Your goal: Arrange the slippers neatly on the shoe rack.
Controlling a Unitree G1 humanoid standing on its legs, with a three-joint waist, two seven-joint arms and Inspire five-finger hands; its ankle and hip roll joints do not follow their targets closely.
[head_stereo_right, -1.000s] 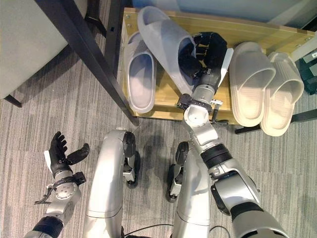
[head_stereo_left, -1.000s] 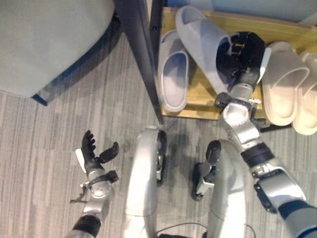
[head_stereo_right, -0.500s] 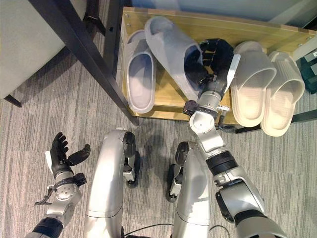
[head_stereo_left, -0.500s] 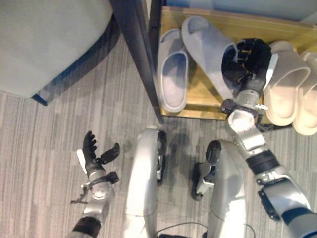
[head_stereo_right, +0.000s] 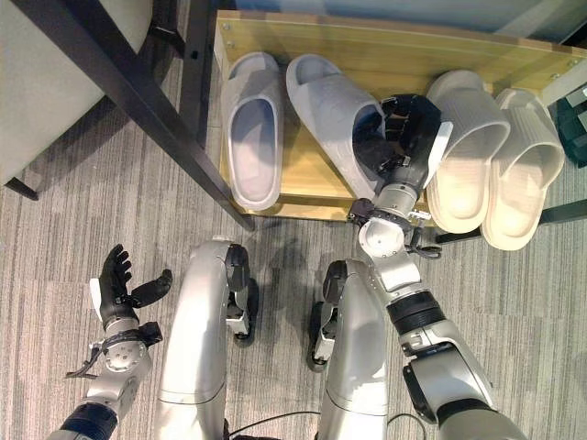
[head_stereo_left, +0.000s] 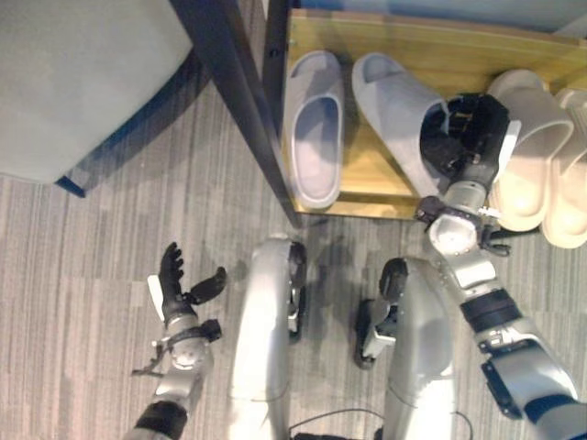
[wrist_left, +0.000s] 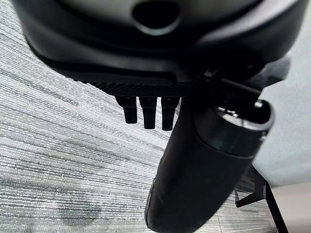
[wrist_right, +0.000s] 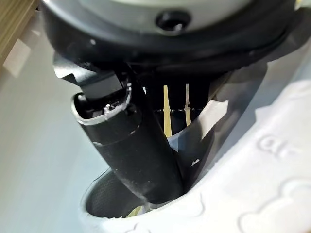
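Note:
A grey slipper [head_stereo_left: 316, 128] lies toe-away on the left of the wooden shoe rack [head_stereo_right: 367, 41]. Beside it a second grey slipper [head_stereo_right: 335, 105] rests slightly slanted on the rack, its heel end held in my right hand [head_stereo_right: 408, 137]. That hand is shut on it, with the thumb [wrist_right: 131, 150] tucked against the slipper [wrist_right: 272, 184]. Two beige slippers [head_stereo_right: 468, 137] [head_stereo_right: 523, 174] lie side by side right of the hand, touching it. My left hand [head_stereo_left: 179, 289] hangs open over the carpet at the lower left, holding nothing.
A dark furniture leg [head_stereo_left: 234, 101] runs diagonally just left of the rack. A grey cushioned seat [head_stereo_left: 83, 73] fills the upper left. A dark object [head_stereo_right: 573, 119] sits past the rack's right end. Grey carpet lies in front of the rack.
My right hand has brought the second grey slipper down, still slanted to the first. The view has shifted slightly. The left hand has stayed put.

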